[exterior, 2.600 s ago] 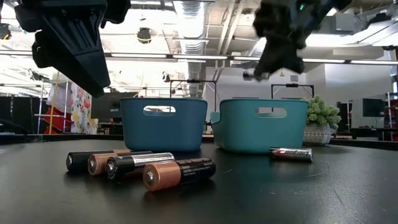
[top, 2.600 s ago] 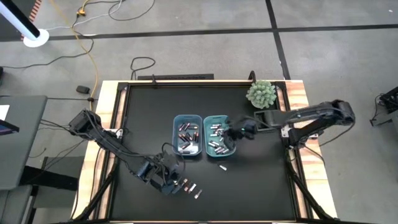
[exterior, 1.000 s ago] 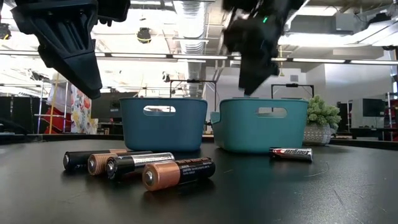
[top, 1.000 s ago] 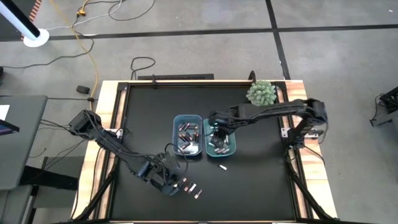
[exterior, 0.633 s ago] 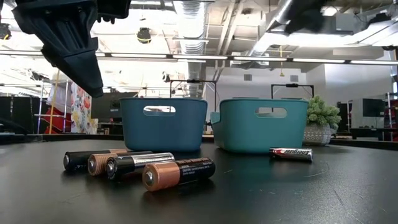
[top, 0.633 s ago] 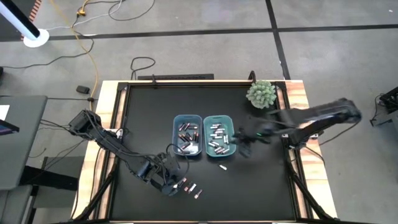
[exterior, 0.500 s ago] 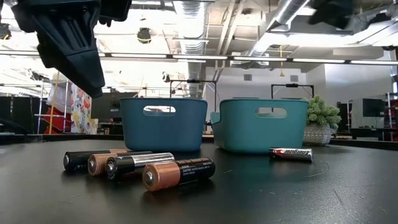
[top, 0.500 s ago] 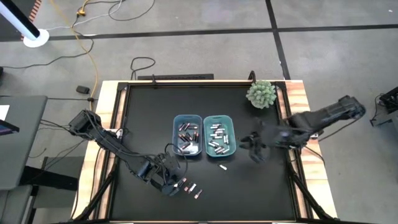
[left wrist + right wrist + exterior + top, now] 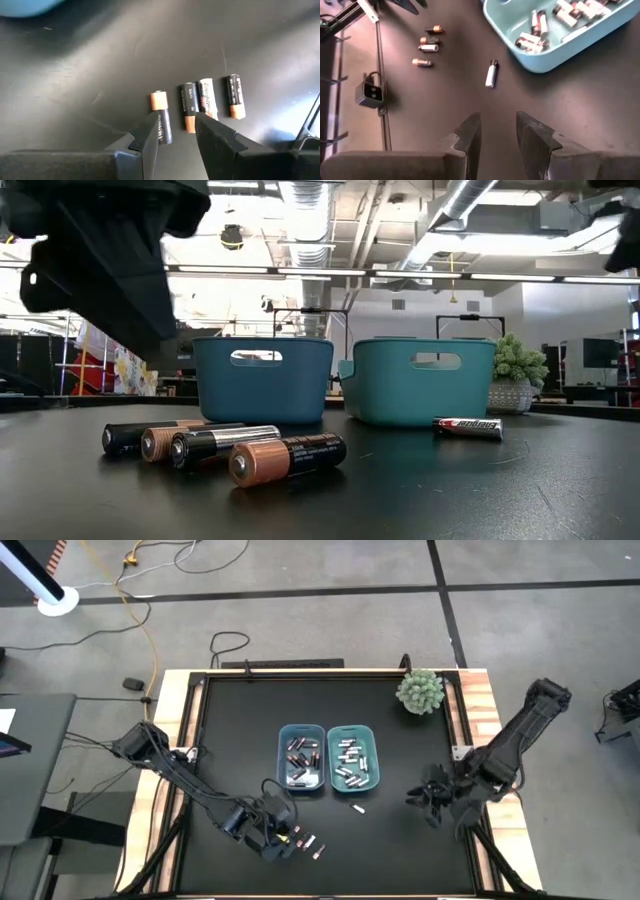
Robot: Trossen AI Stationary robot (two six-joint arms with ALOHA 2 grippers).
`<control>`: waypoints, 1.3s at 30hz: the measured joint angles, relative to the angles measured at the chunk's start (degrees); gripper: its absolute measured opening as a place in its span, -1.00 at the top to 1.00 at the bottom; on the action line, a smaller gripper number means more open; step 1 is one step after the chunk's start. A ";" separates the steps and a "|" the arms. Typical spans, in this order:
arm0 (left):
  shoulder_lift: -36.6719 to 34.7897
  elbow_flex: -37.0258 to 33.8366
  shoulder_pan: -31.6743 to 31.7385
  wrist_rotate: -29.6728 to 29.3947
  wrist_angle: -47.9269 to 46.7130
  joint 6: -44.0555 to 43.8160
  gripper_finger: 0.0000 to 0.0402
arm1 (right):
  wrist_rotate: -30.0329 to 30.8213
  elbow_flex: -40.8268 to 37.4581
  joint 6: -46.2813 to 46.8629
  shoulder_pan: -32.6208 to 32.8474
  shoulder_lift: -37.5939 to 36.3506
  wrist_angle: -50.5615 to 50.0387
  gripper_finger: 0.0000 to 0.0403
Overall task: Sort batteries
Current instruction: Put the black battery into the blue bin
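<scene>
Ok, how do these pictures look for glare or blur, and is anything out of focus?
Low view: bright ceiling lights behind, the left gripper a blurred dark silhouette, the four batteries in front sharp. Left wrist view: soft glare across the table, the blue bin out of focus. Right wrist view: the lone battery clear, faint sheen on the tabletop.
</scene>
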 joint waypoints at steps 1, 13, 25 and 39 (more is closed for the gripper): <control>0.76 0.04 0.00 0.19 0.78 -0.25 0.39 | 0.62 -0.63 0.74 0.87 0.18 0.23 0.32; 9.87 8.87 1.10 1.38 -6.56 0.62 0.40 | 2.19 -1.68 3.79 4.35 0.33 1.41 0.32; 17.51 15.95 2.67 2.11 -15.97 2.61 0.40 | 2.25 -1.68 3.42 4.29 0.33 4.41 0.32; 17.54 14.71 2.62 5.65 -20.21 -6.32 0.54 | 2.25 -1.68 3.30 4.29 0.33 6.92 0.32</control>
